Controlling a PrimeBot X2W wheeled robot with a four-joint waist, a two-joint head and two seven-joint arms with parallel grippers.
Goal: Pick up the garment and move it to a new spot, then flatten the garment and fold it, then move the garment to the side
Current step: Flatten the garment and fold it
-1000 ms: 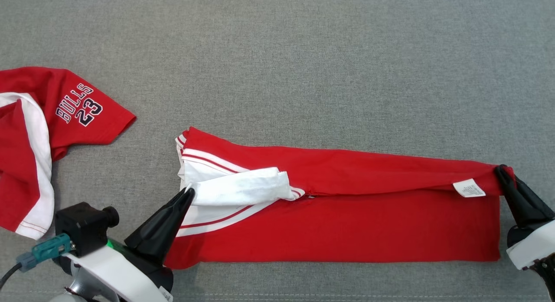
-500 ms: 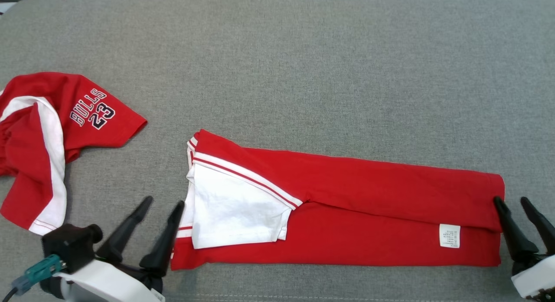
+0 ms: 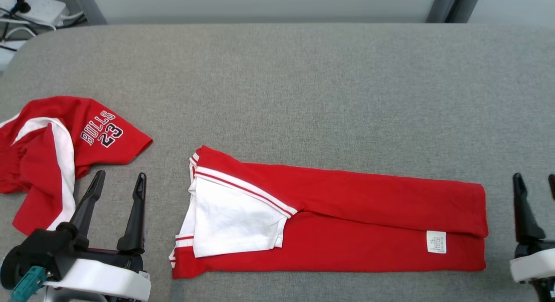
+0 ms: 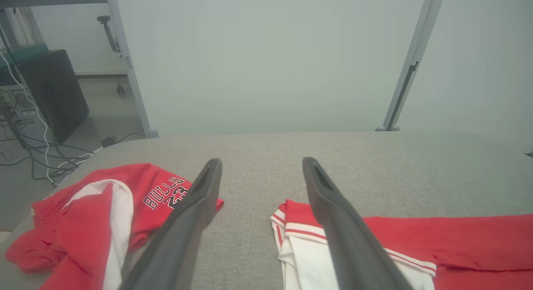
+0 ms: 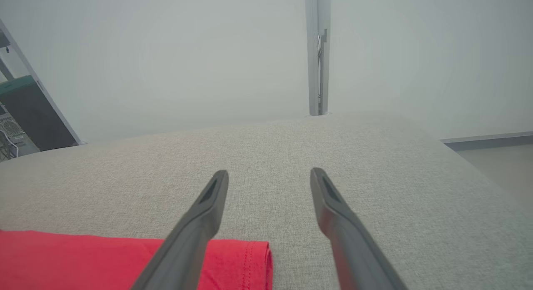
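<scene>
The left gripper (image 3: 120, 180) sits near and to the left, its two dark fingers spread wide apart and pointing far, holding nothing. The right gripper (image 3: 534, 182) sits near at the right edge, equally wide and empty.

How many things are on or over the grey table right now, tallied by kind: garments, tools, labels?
Garments: 2, the folded red cotton shirt with white sleeve and the crumpled red-and-white garment printed BULLS 23
Tools: 2, the left tool and the right tool, both open and holding nothing
Labels: 1, the white care label on the folded shirt
Total: 5
</scene>
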